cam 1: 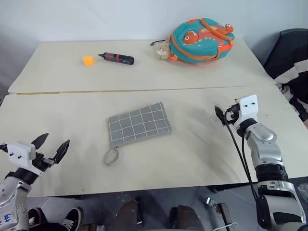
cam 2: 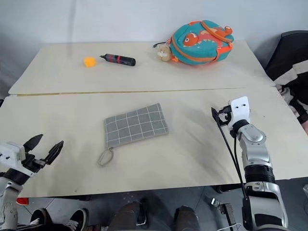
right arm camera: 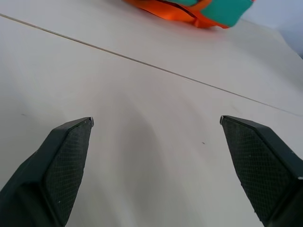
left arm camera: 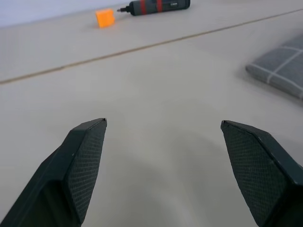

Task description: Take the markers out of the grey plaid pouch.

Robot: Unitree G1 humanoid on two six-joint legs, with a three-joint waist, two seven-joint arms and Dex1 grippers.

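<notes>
Both grippers hang spread and empty, with the flat grey plaid fabric pouch (cam 1: 139, 124) lying between the left gripper (cam 1: 50, 147) and right gripper (cam 1: 222, 114), probably light and floppy, so I'd pinch an edge.

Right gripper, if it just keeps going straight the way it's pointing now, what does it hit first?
Probably the fish backpack. The right gripper is open, pointing across bare table toward it at the far edge. Depth is unclear, so it might pass just beside it.

Tool (right arm camera: 156, 123) spread wide, table (right arm camera: 142, 109), backpack (right arm camera: 199, 9)
</notes>
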